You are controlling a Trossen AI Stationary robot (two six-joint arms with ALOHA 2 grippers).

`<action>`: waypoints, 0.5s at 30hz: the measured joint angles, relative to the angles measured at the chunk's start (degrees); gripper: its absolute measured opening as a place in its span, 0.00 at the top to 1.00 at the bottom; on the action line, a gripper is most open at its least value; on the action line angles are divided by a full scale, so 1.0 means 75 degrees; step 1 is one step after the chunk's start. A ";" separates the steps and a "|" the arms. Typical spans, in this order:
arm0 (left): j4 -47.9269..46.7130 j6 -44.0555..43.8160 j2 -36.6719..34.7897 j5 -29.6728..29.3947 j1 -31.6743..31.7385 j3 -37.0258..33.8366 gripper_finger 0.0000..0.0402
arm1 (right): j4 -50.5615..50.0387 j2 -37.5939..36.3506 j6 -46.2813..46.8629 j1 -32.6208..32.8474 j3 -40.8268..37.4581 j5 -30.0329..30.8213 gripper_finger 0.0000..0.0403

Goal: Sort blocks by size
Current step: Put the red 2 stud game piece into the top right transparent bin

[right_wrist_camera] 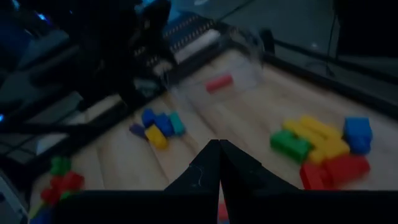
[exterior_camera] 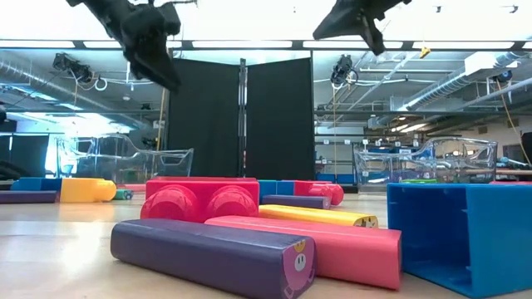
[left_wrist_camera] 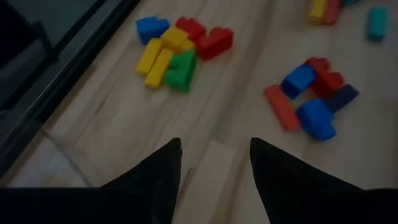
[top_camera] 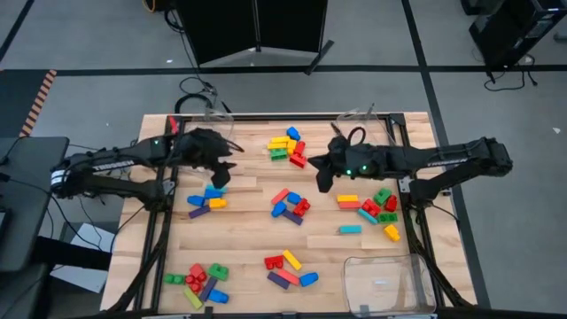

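Wooden table (top_camera: 248,235) carries the blocks (top_camera: 290,206) in loose clusters; we see long bars lying flat at mixed angles. Left gripper (top_camera: 221,175) hovers above the cluster nearest it, fingers apart, empty. Right gripper (top_camera: 324,180) hangs just beside the centre cluster, fingers pressed together. Bins partly cut off.

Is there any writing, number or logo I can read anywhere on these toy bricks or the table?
None can be read.
The purple bar in the low view has a small printed face-like mark on its end: a picture, no letters.
The yellow bar behind it has a small dark mark on its end, too small to read.
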 joint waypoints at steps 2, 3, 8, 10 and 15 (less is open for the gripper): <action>0.0214 -0.0104 -0.0037 -0.0002 -0.0213 0.0000 0.51 | 0.0178 0.0000 -0.0145 -0.0230 0.0001 -0.0172 0.95; 0.0229 -0.0209 -0.0045 -0.0005 -0.0310 0.0000 0.51 | 0.0207 0.0000 -0.0163 -0.0346 0.0001 -0.0290 0.95; 0.0248 -0.0242 -0.0040 -0.0029 -0.0569 0.0000 0.51 | 0.0242 0.0000 -0.0184 -0.0917 0.0001 -0.0931 0.95; 0.0267 -0.0243 -0.0023 -0.0024 -0.0609 0.0000 0.51 | 0.0307 0.0000 -0.0257 -0.1074 0.0001 -0.1113 0.95; 0.0377 -0.0206 -0.0119 0.0400 -0.0813 0.0000 0.51 | 0.0712 0.0000 -0.0439 -0.1304 0.0001 -0.1364 0.95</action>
